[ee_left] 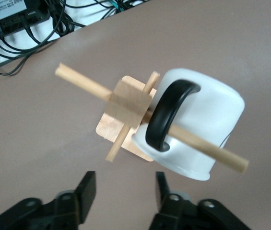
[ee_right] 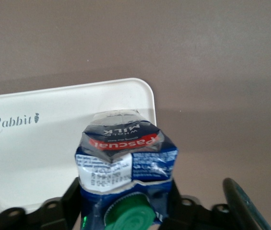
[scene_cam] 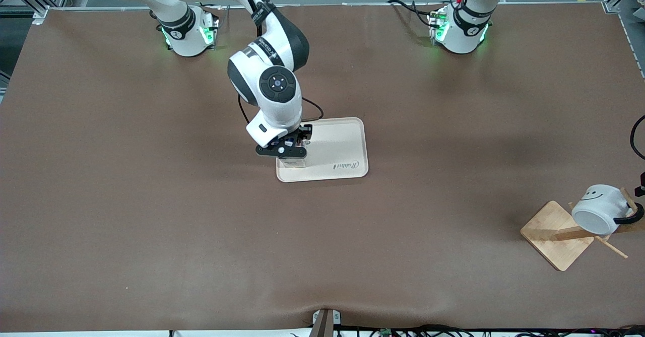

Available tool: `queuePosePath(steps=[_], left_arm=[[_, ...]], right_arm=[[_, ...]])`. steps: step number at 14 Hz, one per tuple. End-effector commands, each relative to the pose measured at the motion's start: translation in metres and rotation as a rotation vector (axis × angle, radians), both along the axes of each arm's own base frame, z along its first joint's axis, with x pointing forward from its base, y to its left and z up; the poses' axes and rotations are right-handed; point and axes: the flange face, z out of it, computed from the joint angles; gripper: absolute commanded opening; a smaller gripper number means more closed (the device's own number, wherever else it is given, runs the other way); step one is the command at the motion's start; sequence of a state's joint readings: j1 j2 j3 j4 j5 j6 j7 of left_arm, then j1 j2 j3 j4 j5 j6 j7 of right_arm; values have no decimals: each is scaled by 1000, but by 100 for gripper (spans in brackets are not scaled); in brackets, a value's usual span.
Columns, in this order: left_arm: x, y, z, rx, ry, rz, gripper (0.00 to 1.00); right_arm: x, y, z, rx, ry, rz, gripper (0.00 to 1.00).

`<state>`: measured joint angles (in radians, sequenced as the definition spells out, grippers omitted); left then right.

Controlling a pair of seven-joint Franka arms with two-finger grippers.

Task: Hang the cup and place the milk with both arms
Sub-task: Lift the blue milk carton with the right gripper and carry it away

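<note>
Cup hangs on rack peg, left gripper released; right gripper grasping milk should carry it off tray before letting go.

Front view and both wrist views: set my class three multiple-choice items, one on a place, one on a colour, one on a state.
1. Where is the cup?
A in a bowl
B hanging on the wooden rack
C in the left pincer

2. What colour is the milk carton's cap?
A red
B green
C yellow

3. How is the left pincer?
A open and empty
B shut on the cup
C shut on the carton

Key: B, the cup's handle is threaded over a peg; B, the round cap shows green; A, its fingers stand apart with nothing between.
</note>
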<state>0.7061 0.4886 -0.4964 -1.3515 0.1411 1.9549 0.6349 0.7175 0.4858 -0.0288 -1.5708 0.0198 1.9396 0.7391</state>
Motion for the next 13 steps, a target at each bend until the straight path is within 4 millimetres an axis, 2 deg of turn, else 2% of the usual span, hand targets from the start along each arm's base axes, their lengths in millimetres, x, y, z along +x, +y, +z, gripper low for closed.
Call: queuePosePath(steps=[1,4,6,7,9,11,13], left_arm=[[-7,-21,31,-10,7,75,100],[-12,-66,44,-50,74,140,100],[-16,-90,56,-56,103,218,100],[-18,-104,64,-60,104,235,100],[-22,-125,68,-67,140,257,100],[-33,-148,76,-56,203,286,100],[-42,-166,85,-36,238,294,100]], right_arm=[[9,-13,43,19,-19,-34,0],[30,-58,107,-16,44,-79,0],[28,-87,129,-91,95,-94,0],[39,-118,134,-113,98,-120,0],[55,-189,134,-94,131,-91,0],[82,-280,125,-57,160,-81,0],[82,-345,111,-9,153,-19,0]])
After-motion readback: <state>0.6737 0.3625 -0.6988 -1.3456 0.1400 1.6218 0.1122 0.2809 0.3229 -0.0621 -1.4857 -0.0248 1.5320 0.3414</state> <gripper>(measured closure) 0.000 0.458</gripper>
